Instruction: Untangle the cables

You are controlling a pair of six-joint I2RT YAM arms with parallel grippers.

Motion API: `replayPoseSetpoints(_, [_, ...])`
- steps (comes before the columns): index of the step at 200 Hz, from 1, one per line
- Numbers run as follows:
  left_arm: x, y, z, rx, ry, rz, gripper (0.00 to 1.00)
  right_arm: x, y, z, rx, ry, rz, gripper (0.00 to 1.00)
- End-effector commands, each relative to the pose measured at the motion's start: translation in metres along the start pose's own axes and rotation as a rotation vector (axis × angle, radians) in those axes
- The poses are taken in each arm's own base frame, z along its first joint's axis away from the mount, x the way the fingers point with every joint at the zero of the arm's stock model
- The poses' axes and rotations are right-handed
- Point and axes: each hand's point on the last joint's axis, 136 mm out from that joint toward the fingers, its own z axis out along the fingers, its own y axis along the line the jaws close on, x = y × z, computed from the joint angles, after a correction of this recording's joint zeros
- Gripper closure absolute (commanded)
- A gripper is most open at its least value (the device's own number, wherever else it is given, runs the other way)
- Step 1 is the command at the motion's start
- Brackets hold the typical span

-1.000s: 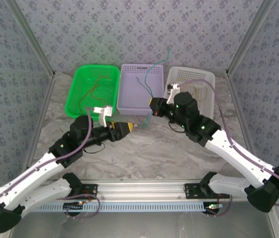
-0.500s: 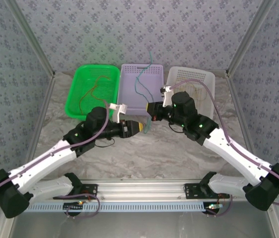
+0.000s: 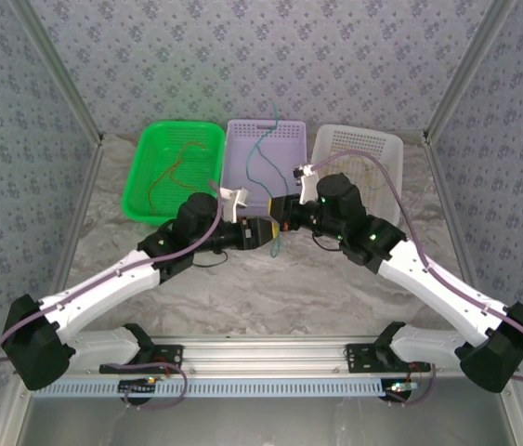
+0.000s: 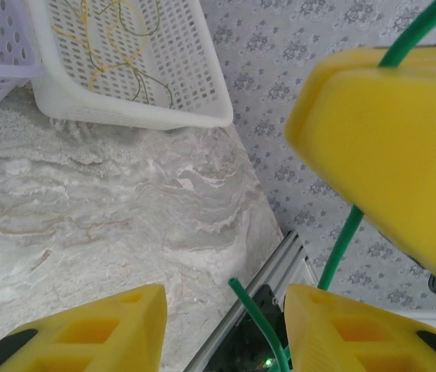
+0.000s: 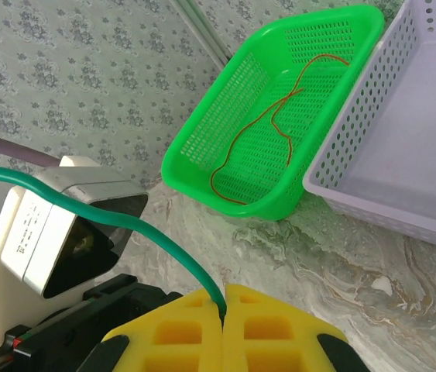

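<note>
My right gripper (image 5: 222,307) is shut on a green-teal cable (image 5: 156,235). From my right gripper (image 3: 281,212) the cable (image 3: 257,149) rises and curls over the purple basket (image 3: 242,177). My left gripper (image 3: 267,234) sits just below and left of the right one. In the left wrist view my left gripper (image 4: 225,308) is open, with a loose end of the green-teal cable (image 4: 255,313) between its fingers, touching neither. A red-orange cable (image 3: 179,163) lies in the green basket (image 3: 146,177). A yellow cable (image 4: 86,23) lies in the white basket (image 4: 202,85).
The three baskets stand side by side along the back wall. Patterned walls close in the left, right and back sides. An aluminium rail (image 3: 261,353) runs along the near edge, and bare marbled table (image 3: 270,297) lies in front of the grippers.
My left arm has swung right and forward until its gripper sits beside the right one. The right gripper shifted slightly left, and the cable's free top end dropped lower and leftward.
</note>
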Motion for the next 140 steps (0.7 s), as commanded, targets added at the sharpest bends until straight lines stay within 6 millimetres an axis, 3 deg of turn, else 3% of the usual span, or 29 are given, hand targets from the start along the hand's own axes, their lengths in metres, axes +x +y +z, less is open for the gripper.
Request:
replayPoseSetpoints(1, [-0.018, -0.018, -0.003, 0.051, -0.054, 0.023, 0.58, -0.006, 0.010, -0.002, -0.036, -0.020, -0.005, 1.00])
replayPoseSetpoints(70, [-0.022, -0.007, 0.004, 0.022, -0.064, 0.006, 0.75, -0.008, 0.012, -0.004, -0.051, -0.035, 0.013, 1.00])
replayPoseSetpoints(94, [-0.025, -0.007, 0.003, 0.018, -0.079, 0.003, 0.89, -0.007, 0.009, -0.005, -0.037, -0.039, 0.012, 1.00])
replayPoseSetpoints(106, [-0.027, -0.007, 0.000, 0.013, -0.096, 0.002, 1.00, -0.006, 0.004, -0.005, -0.018, -0.038, 0.014, 1.00])
replayPoseSetpoints(140, [-0.035, -0.003, -0.025, -0.018, -0.199, -0.006, 1.00, -0.006, -0.028, -0.010, 0.073, -0.067, 0.077, 1.00])
